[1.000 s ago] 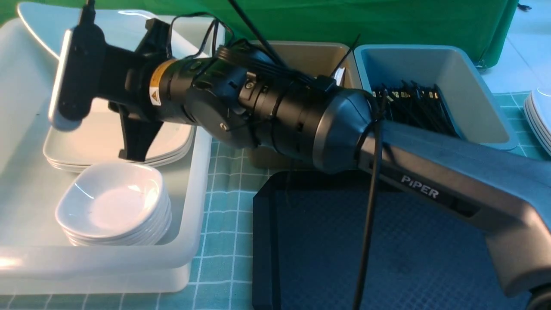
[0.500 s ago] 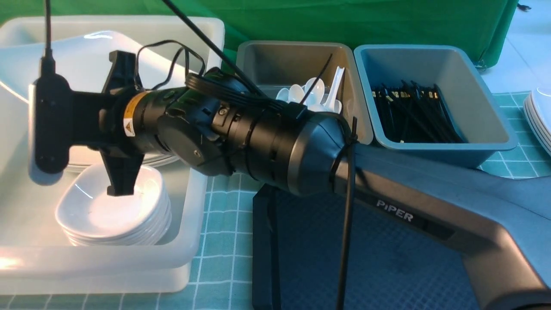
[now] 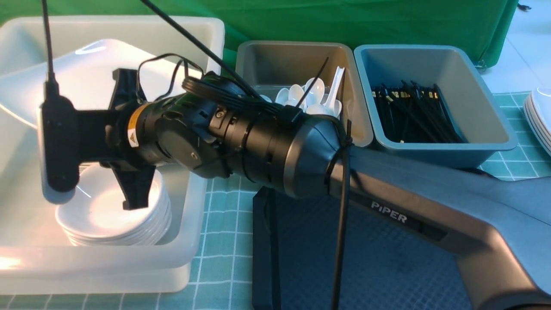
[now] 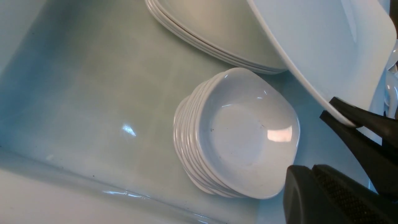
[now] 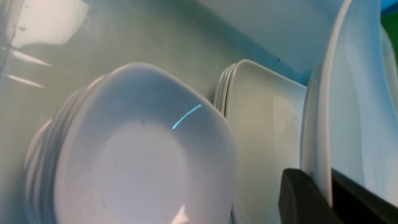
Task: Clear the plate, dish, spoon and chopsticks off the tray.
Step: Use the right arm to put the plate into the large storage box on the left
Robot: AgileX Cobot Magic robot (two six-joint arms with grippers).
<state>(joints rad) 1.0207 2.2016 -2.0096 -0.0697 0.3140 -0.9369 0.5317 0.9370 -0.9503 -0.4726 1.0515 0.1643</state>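
Observation:
My right gripper (image 5: 326, 185) is shut on the rim of the large white plate (image 5: 354, 93). It holds the plate tilted inside the white tub (image 3: 202, 181), above a stack of like plates (image 4: 217, 31). In the left wrist view the plate (image 4: 326, 40) is pinched by the right fingers (image 4: 348, 113). A stack of small white dishes (image 3: 107, 215) sits below the right wrist. My left gripper (image 4: 311, 168) hovers beside that stack (image 4: 245, 133), shut and holding nothing. The black tray (image 3: 387, 258) lies under the right forearm. White spoons (image 3: 308, 92) and black chopsticks (image 3: 413, 112) lie in the rear tubs.
The grey tub (image 3: 258, 60) with the spoons and the blue-grey tub (image 3: 486, 99) with the chopsticks stand side by side behind the tray. More white plates (image 3: 540, 120) are stacked at the far right edge. A green cloth hangs at the back.
My right arm has moved down with the plate. The plate hangs lower in the tub.

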